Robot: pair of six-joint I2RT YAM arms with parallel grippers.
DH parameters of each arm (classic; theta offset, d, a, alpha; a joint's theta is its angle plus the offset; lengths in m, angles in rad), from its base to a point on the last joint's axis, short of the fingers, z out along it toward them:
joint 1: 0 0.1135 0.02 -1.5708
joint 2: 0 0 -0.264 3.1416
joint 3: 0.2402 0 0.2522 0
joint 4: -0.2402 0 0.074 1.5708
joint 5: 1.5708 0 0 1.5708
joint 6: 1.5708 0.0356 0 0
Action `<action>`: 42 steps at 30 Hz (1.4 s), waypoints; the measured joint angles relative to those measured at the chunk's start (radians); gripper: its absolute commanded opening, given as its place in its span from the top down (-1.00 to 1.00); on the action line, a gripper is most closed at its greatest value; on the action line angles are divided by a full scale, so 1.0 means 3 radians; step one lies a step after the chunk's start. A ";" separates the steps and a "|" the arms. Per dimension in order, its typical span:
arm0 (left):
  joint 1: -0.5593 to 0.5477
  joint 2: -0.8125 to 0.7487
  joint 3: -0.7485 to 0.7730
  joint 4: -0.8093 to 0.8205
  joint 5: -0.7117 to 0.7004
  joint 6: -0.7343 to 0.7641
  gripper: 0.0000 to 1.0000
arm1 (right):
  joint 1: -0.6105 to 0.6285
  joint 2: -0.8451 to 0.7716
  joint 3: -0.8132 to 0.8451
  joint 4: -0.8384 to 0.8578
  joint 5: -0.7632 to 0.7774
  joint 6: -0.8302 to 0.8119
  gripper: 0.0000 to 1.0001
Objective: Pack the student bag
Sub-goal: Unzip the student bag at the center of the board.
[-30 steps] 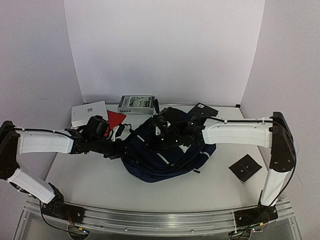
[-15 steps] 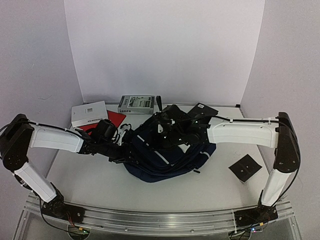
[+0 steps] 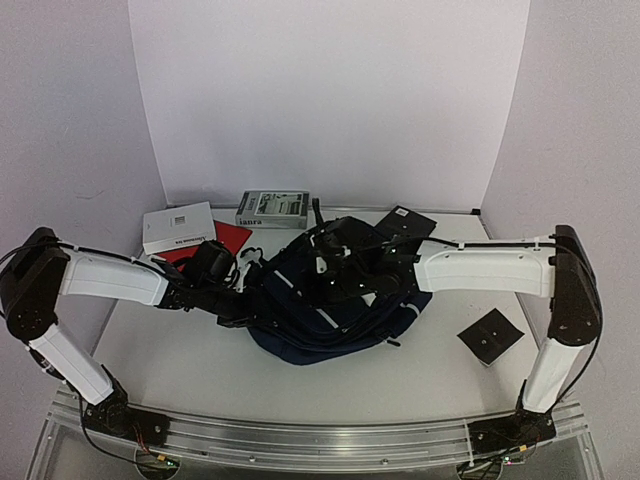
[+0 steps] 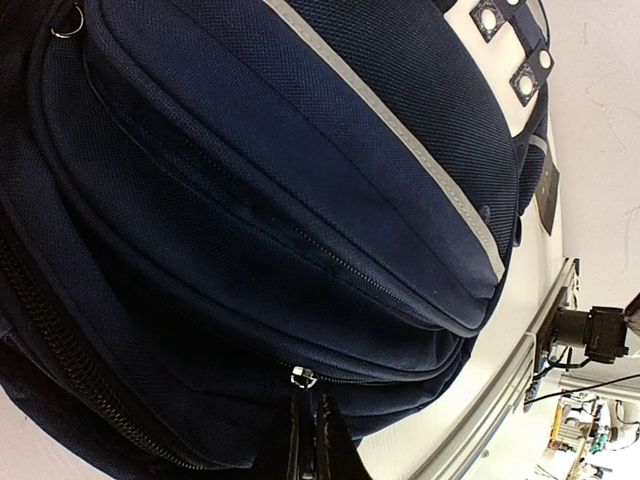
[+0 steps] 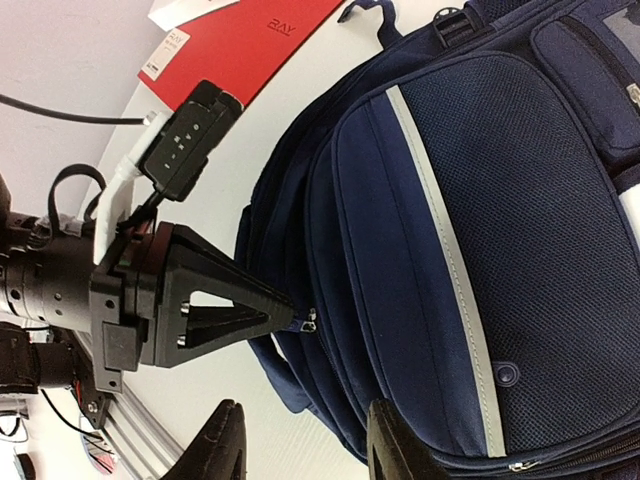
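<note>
The student bag (image 3: 330,322), navy with a pale stripe, lies in the middle of the table. It fills the left wrist view (image 4: 300,180) and the right half of the right wrist view (image 5: 500,200). My left gripper (image 3: 246,301) is at the bag's left edge. Its fingertips (image 4: 310,428) are pressed together on the tab of a small silver zipper slider (image 4: 302,377). From the right wrist view, its black fingers (image 5: 230,310) meet that slider (image 5: 312,322). My right gripper (image 5: 305,450) hovers open over the bag's top (image 3: 335,268), one finger (image 5: 395,440) over the fabric.
A white box (image 3: 178,229), a red booklet (image 3: 232,237) and a grey box (image 3: 272,208) lie behind the bag at the left. A black square pad (image 3: 491,337) lies at the right, another black flat piece (image 3: 410,220) at the back. The aluminium rail (image 3: 320,440) runs along the near edge.
My left arm has reached right to the bag's side and its jaws have closed on the zipper tab. The right gripper has barely moved.
</note>
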 measured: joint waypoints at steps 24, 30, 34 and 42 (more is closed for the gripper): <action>-0.0009 -0.0676 -0.0125 0.0088 -0.0015 -0.0002 1.00 | 0.0325 0.0364 -0.0050 -0.0033 0.0873 -0.1077 -0.16; -0.0009 -0.0691 -0.0125 0.0089 -0.0016 -0.0002 1.00 | 0.0404 0.0421 -0.0022 -0.0036 0.1289 -0.1128 0.08; -0.0009 -0.0698 -0.0125 0.0088 -0.0019 -0.0002 0.99 | 0.0505 0.0521 0.0048 -0.0036 0.1602 -0.1136 0.46; -0.0025 -0.0740 -0.0125 0.0064 -0.0225 0.0013 1.00 | 0.0574 0.0586 0.0102 0.0012 0.1928 -0.1104 1.00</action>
